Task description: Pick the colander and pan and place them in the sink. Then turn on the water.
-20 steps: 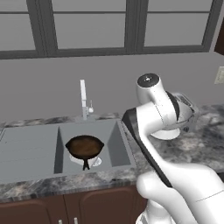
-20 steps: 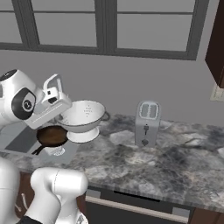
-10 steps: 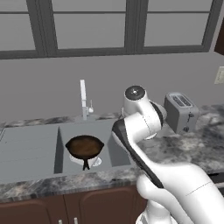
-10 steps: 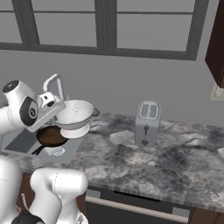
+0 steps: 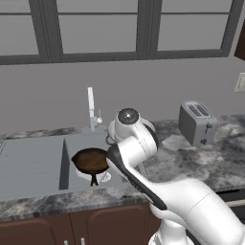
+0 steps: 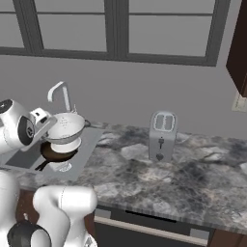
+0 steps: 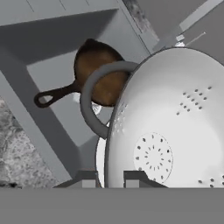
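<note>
Looking from the left base view, the pan (image 5: 91, 160) lies in the basin of the sink (image 5: 33, 165), its short handle toward the front edge, and the tap (image 5: 90, 109) rises behind the basin. The arm's upper joint hides most of the colander; just a bit of white rim shows beside it. A toaster (image 5: 195, 123) stands well apart on the stone counter (image 5: 210, 158).

From the right base view, the colander (image 6: 67, 129) hangs in the air over the basin, just above the pan (image 6: 58, 153).

From the hand view, the gripper (image 7: 111, 178) is clamped on the colander's (image 7: 175, 127) rim, one fingertip on each side of the wall. Beyond its loop handle the pan (image 7: 98, 74) sits on the basin floor.
</note>
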